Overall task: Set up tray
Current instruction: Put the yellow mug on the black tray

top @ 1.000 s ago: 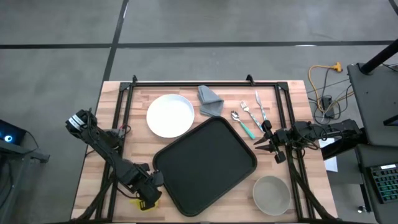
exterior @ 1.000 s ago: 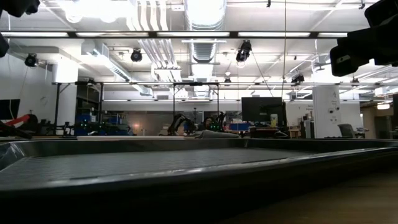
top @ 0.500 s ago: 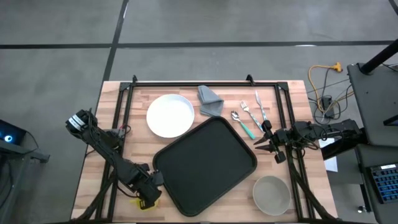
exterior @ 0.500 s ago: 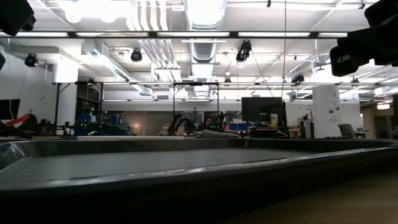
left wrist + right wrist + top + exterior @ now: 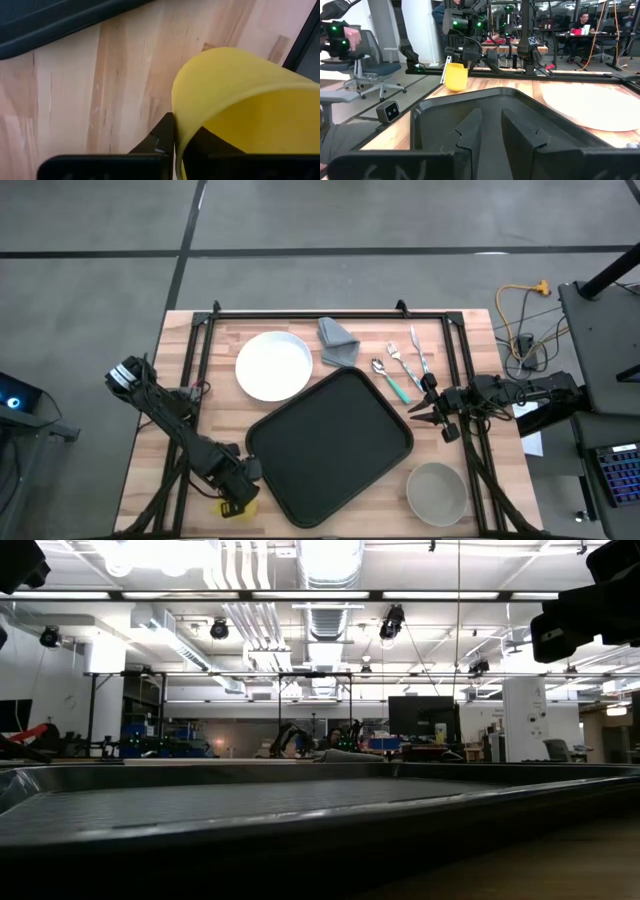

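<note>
Left gripper point(image 5: 175, 145) pinches the yellow cup's point(image 5: 245, 110) rim at the near-left corner — lift straight, clear the rim, set it upright inside. Tray point(image 5: 330, 445) sits mid-table, empty. Right gripper point(image 5: 428, 412) waits open, far-right edge.

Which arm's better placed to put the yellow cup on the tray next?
Left, likely. Its gripper is already shut on the cup's rim, right beside the tray's near-left edge. The right gripper waits empty at the tray's opposite side.
</note>
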